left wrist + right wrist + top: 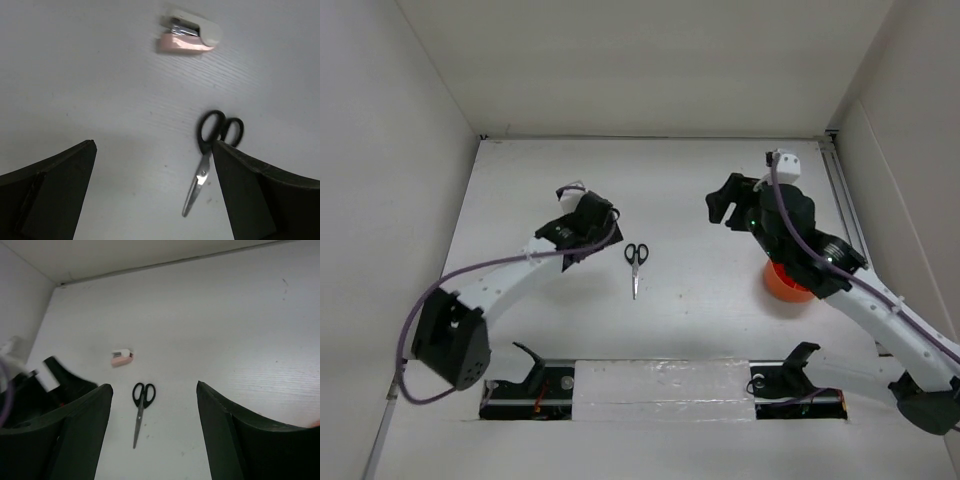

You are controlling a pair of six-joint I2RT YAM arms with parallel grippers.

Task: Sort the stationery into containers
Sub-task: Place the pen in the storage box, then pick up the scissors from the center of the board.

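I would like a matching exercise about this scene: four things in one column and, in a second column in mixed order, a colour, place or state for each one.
Column 1
1. scissors
2. tub
3. pink-and-white item
4. left gripper

Column 2
a. orange, partly hidden under the right arm
b. open, holding nothing
c. black handles, blades together
d. lies on the table beyond the scissors' handle end

Pairs: 1-c; 2-a; 3-d; 4-b
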